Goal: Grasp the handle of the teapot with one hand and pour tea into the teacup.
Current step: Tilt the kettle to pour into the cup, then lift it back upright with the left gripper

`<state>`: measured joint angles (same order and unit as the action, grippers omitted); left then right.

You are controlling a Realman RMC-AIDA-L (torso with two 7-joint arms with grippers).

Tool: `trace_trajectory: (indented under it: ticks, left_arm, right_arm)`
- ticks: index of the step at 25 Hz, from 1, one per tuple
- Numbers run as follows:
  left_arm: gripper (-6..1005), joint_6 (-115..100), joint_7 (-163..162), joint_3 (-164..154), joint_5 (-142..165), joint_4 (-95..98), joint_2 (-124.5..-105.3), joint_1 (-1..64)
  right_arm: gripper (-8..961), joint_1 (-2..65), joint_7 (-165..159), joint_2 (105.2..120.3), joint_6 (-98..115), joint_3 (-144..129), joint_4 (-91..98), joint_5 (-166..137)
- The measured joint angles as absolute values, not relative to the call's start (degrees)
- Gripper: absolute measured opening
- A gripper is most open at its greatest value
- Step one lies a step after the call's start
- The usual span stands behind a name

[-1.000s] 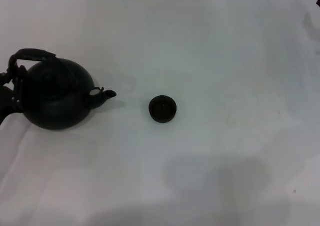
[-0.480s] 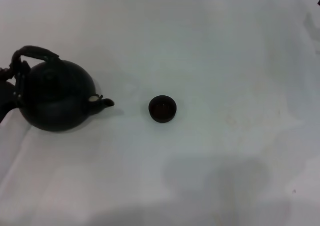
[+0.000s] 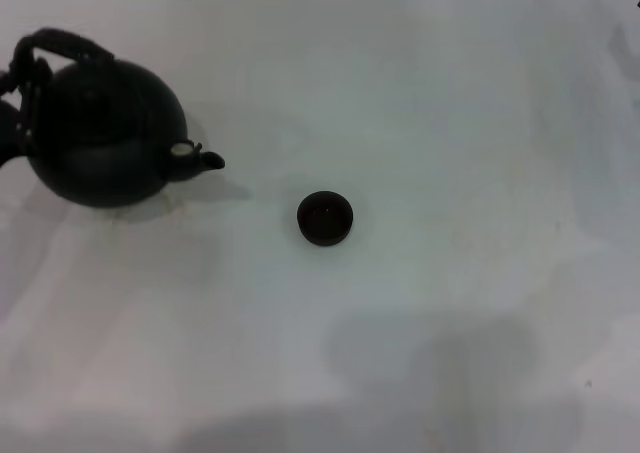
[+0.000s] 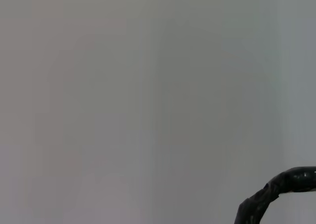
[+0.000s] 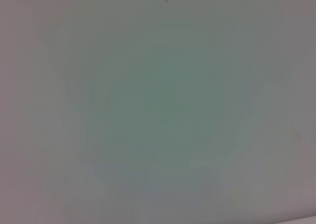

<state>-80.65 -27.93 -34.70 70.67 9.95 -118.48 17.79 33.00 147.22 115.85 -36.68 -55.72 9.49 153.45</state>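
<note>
Held just above the far left of the white table (image 3: pixel 450 123), the teapot (image 3: pixel 105 133) pointed its spout right toward the teacup (image 3: pixel 325 218), which stood well apart near the middle. The handle (image 3: pixel 62 43) arched over the pot's left side, where the left gripper (image 3: pixel 12 113) met it at the frame edge; its jaws were clamped on it. Only the left wrist view showed the handle close up; the right wrist view showed bare table.

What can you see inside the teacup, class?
The teacup stands alone on the white table, right of the teapot. Its inside shows only dark; whether it holds tea cannot be told.
</note>
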Motion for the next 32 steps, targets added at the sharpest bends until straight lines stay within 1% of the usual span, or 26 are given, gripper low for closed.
trace_trajectory:
  ticks: [16,32]
  left_arm:
    - [122,-79.9,-22.3,-34.8,82.1,19.0,-118.21,25.9]
    - [115,-79.3,-17.2,-34.9,88.0,19.4,-118.81,29.5]
  right_arm:
    - [856,32.5,147.2,115.91,-37.5,-55.7,9.0,153.5]
    - [856,32.3,145.7,116.10,-39.1,-56.0,8.6,153.5]
